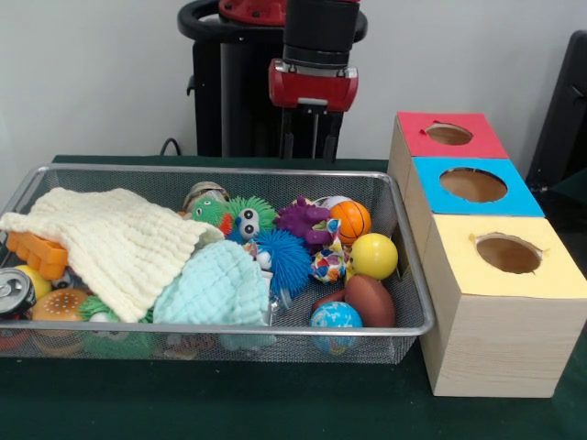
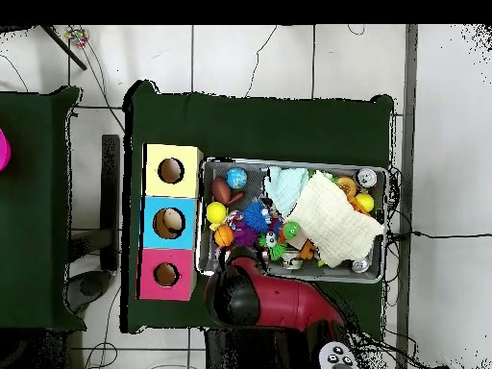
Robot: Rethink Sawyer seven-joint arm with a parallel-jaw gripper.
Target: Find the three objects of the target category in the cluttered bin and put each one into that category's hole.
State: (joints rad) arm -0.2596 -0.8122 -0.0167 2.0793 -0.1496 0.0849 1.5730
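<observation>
Bin (image 1: 404,275) contents, read from the left of the front view: an orange plastic piece (image 1: 37,254), a drink can (image 1: 13,291) and a toy burger (image 1: 59,306) sit at the left end, partly under a cream cloth (image 1: 115,243) that drapes most of that half. A pale blue cloth (image 1: 215,286) lies beside it near the front wall. Past the middle come a green furry toy with big eyes (image 1: 229,214), a blue spiky ball (image 1: 281,258) and a purple toy (image 1: 303,220). Toward the right end lie a small basketball (image 1: 350,220), a yellow ball (image 1: 373,255), a brown football (image 1: 370,300) and a globe ball (image 1: 335,318).

The gripper (image 1: 312,145) hangs above the bin's far rim, clear of everything; its two dark fingers (image 1: 331,139) point down, stand apart and hold nothing. To the right of the bin stand three wooden boxes in a row, touching or nearly touching the bin's right wall; the hole (image 1: 448,134) in the red top is the farthest of them.

Nothing appears to have been picked yet, so this looks like the search step, near the start. The next move calls for choosing one exposed target and descending onto it; the round items at the right end lie open, while anything under the cloths would need uncovering first.
</observation>
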